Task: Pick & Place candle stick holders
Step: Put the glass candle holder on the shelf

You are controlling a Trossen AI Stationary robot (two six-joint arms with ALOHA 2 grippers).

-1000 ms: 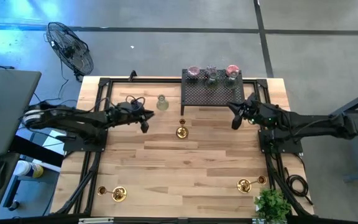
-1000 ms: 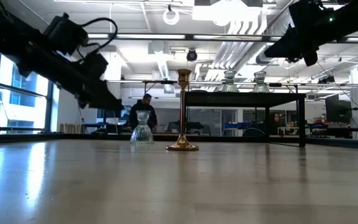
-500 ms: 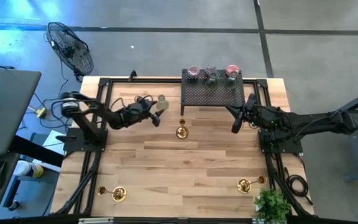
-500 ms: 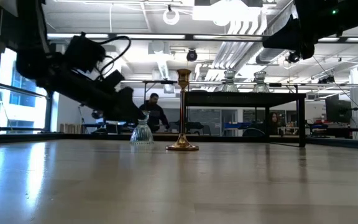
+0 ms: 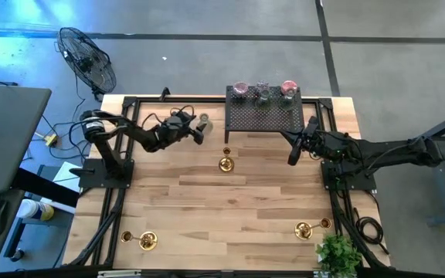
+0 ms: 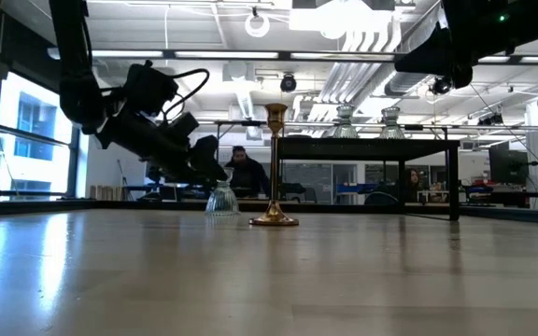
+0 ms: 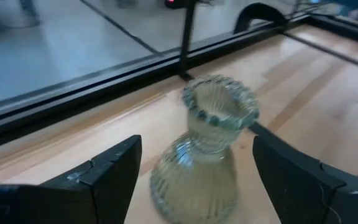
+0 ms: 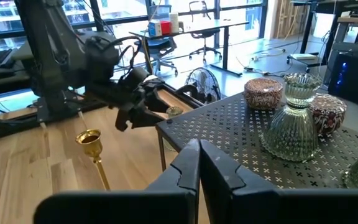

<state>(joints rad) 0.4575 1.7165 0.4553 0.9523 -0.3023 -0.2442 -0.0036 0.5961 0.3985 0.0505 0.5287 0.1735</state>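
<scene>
A pale-green ribbed glass candle stick holder (image 7: 202,155) stands upright on its base on the table, near the far edge (image 5: 202,121). My left gripper (image 7: 197,140) is open and reaches in low from the table's left, one finger on each side of the glass with a gap on both sides. A brass candle stick holder (image 5: 225,162) stands upright on its round base a little nearer and to the right (image 6: 275,168). My right gripper (image 5: 290,157) hangs shut in the air beside the rack's right end, holding nothing.
A black perforated rack (image 5: 263,117) at the far edge carries glass cups (image 5: 240,90) (image 5: 288,89) and two clear ribbed holders (image 8: 291,118). More brass holders stand at the near left (image 5: 147,241) and near right (image 5: 304,229). A small plant (image 5: 337,255) sits at the near right corner.
My left gripper has gone toward the table's far edge and right, sinking toward the pale-green glass holder, and has opened; its fingers now stand on either side of the glass.
</scene>
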